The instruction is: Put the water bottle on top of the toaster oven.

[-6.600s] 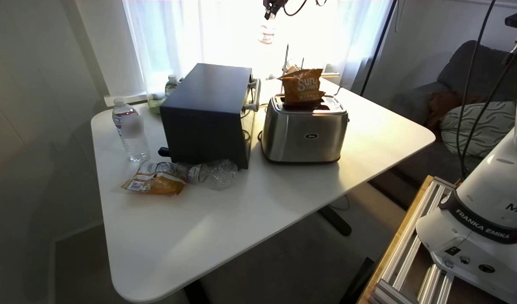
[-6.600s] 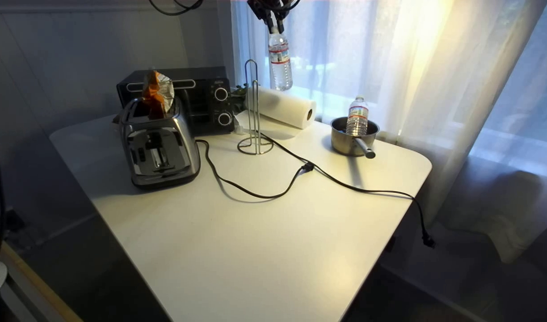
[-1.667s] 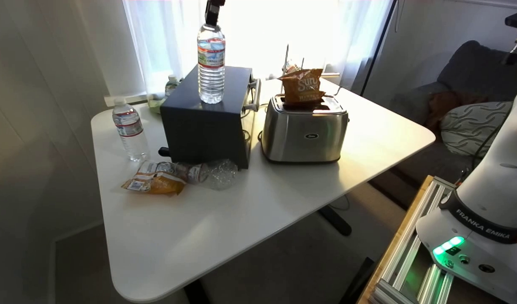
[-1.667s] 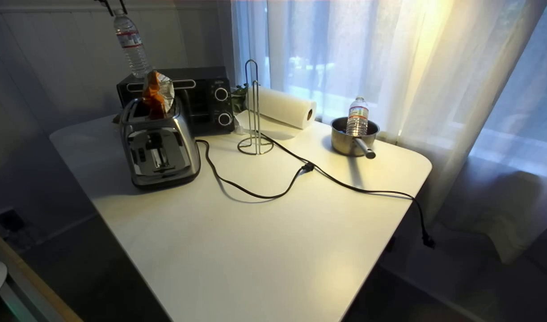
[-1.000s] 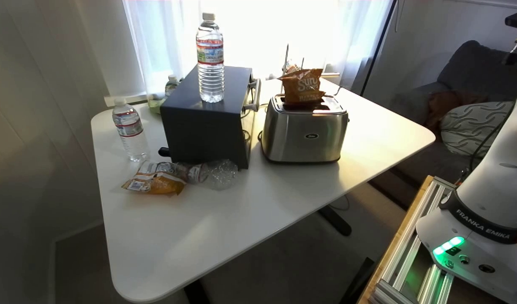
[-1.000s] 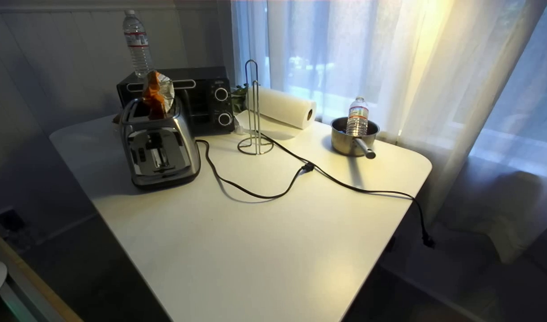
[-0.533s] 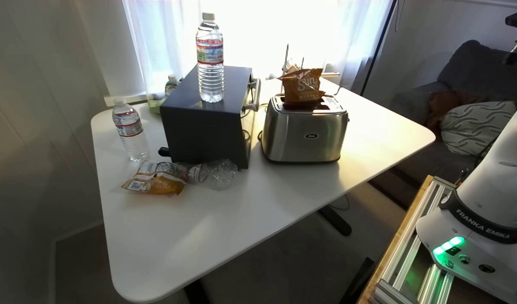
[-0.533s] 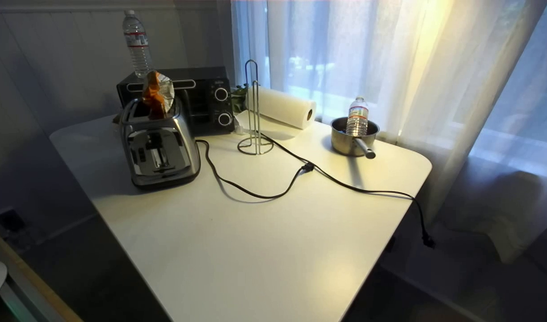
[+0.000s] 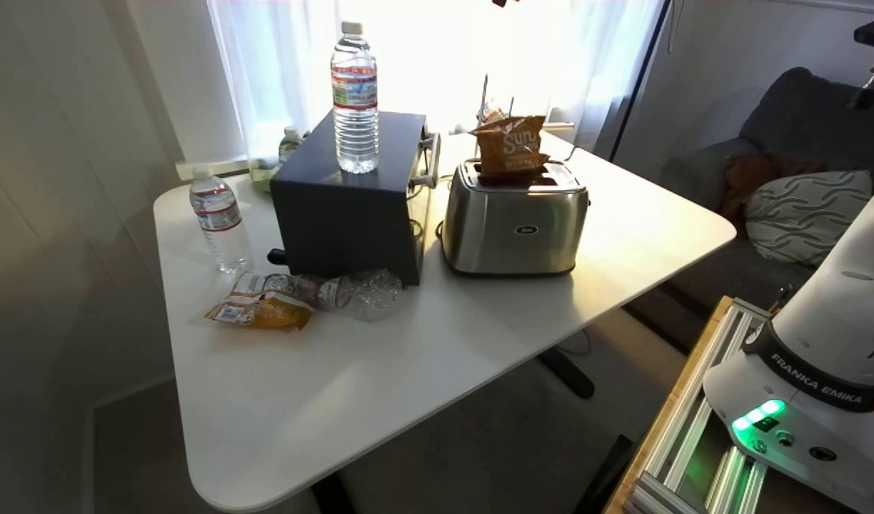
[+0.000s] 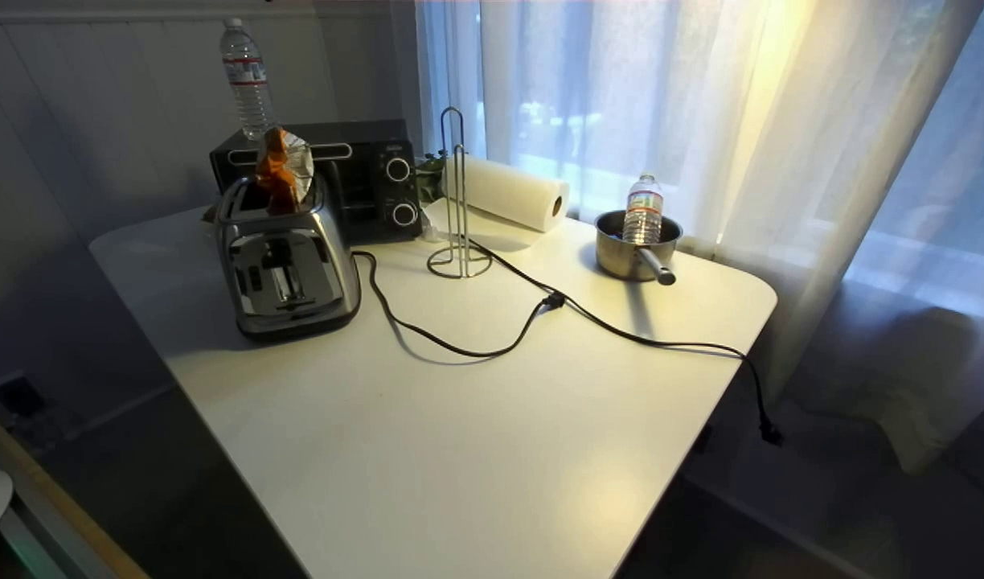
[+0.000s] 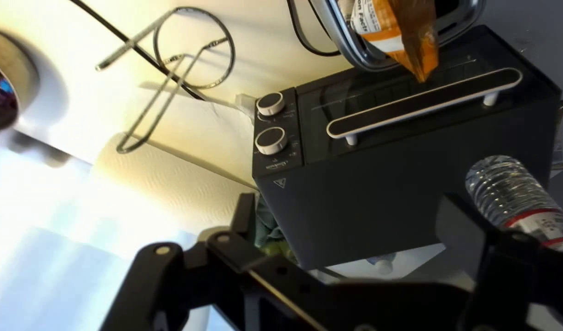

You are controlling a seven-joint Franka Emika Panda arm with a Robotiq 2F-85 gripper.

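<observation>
Standing upright atop the toaster oven (image 9: 344, 228), the water bottle (image 9: 355, 100), apart from the gripper (image 11: 348, 207), jaws spread wide.

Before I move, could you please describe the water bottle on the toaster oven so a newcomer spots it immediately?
On the white table, find the dark toaster oven near the silver slot toaster. The clear water bottle, with a white cap and red-edged label, stands upright on the oven's top, unlike the similar bottle on the table.
</observation>
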